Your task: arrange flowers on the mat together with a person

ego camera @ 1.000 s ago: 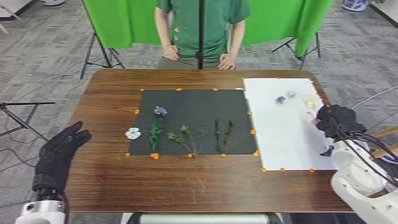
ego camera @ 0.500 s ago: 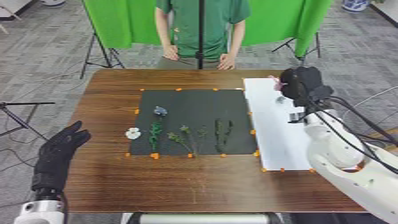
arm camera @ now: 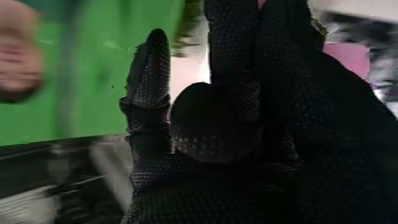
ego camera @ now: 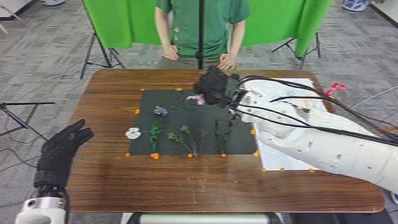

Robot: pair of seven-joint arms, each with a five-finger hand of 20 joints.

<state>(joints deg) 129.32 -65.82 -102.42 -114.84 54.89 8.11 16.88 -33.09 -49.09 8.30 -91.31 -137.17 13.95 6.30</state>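
Mat (ego camera: 147, 100): dark grey, centre of the head view
Table (ego camera: 213, 192): brown, wood-grained
Sheet (ego camera: 282, 162): white, right
Markers (ego camera: 155, 156): orange
Left-of-centre blossoms: greyish blue (ego camera: 160, 111), white (ego camera: 133, 133)
Upper-centre blossom (ego camera: 196, 99): pink
Stems (ego camera: 155, 136): green
Right hand (ego camera: 213, 82): black, pale-flecked weave

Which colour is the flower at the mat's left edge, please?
The flower is white; head view shows it best.

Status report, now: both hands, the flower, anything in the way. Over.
Right hand over mat's far part, gripping pink flower. Left hand open, left of mat. Person's hands beyond mat, not in the way.
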